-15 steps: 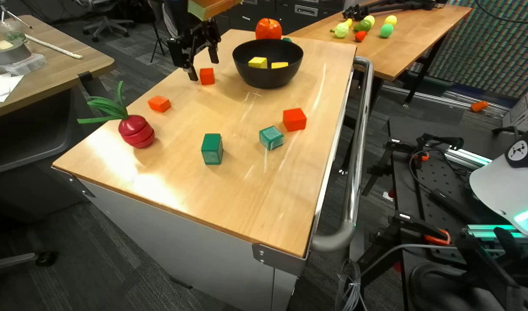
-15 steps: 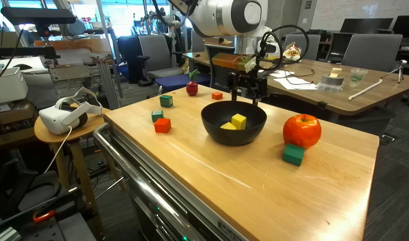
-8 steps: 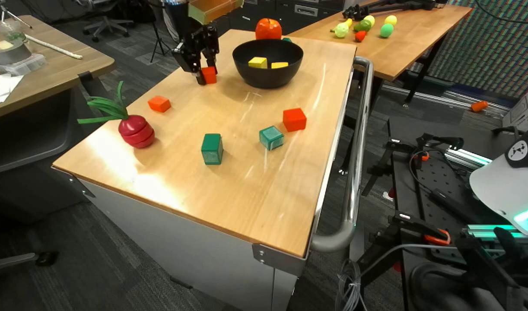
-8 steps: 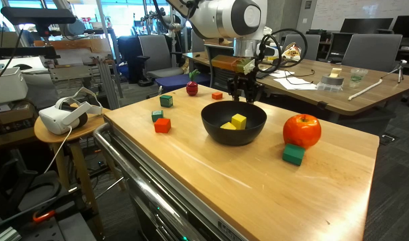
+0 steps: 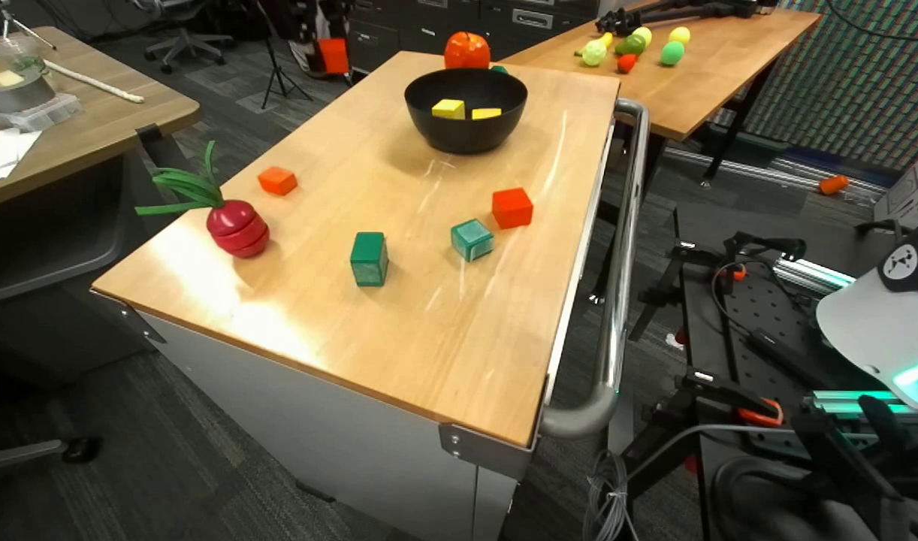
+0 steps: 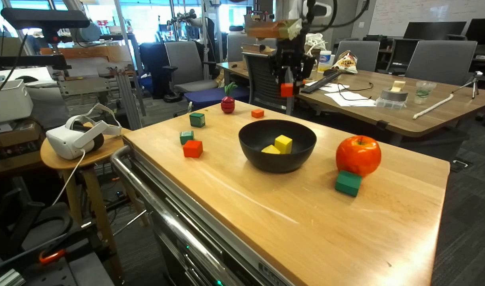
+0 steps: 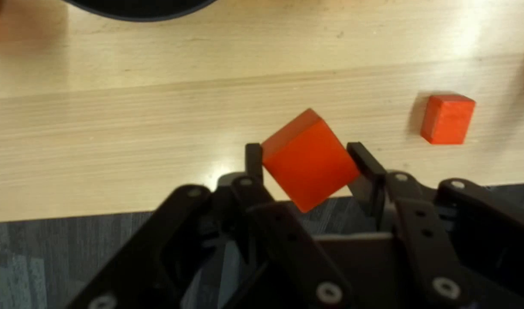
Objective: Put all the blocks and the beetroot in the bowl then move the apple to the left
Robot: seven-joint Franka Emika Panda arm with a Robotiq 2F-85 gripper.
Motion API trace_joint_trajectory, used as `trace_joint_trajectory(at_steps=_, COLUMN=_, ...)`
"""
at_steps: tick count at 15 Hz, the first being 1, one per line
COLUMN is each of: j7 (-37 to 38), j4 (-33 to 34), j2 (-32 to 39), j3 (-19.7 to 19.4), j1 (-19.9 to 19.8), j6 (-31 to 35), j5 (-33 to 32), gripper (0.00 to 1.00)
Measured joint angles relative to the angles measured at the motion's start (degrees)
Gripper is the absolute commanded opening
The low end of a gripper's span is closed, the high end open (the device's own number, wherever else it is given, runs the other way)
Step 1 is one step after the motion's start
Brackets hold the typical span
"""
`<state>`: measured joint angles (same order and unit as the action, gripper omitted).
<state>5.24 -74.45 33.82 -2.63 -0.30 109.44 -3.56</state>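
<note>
My gripper [image 7: 309, 163] is shut on a red-orange block [image 7: 315, 167], pinched near its corners and turned askew. In an exterior view this block [image 6: 287, 90] hangs in the air behind the black bowl [image 6: 262, 161]. Two yellow blocks [image 6: 283, 144] lie inside the bowl. On the table are a small orange block [image 5: 277, 180], a red-orange block [image 5: 512, 208] and two green blocks [image 5: 369, 259] [image 5: 472, 240]. Another green block [image 6: 348, 183] sits against the apple [image 6: 358, 155]. The leafy beetroot [image 5: 237, 228] stands near the table's edge.
A metal rail [image 5: 628, 263] runs along one side of the wooden table [image 5: 429, 323]. A second desk [image 6: 417, 107] with papers and tape stands behind. Toy fruits [image 5: 630, 43] lie on another table. The wrist view shows the table edge beneath the held block.
A second ago the jaws stood open above the red-orange block beside the bowl. They closed on it at the table, and gripper and block have since risen well clear of the surface.
</note>
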Motion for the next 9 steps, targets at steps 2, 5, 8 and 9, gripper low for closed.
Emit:
trace_joint_trajectory(at_steps=2, j7=1.5, j4=-1.9, j2=-5.1, j3=-0.8, j1=-0.1, j6=-1.5, j5=0.0, gripper=0.25)
trace_joint_trajectory(at_steps=5, j7=5.0, j4=-8.3, j2=-12.9, j3=-2.1, j1=-1.4, j6=-7.7, j5=1.4, gripper=0.25)
trace_joint_trajectory(at_steps=8, j7=8.8, j4=-16.3, j2=-17.1, j3=-2.8, j1=-3.2, j6=-9.7, j5=5.0, gripper=0.25)
trace_joint_trajectory(at_steps=9, j7=10.5, j4=-18.4, j2=-17.5, j3=-3.0, j1=-3.7, j6=-8.9, j5=6.4, gripper=0.25)
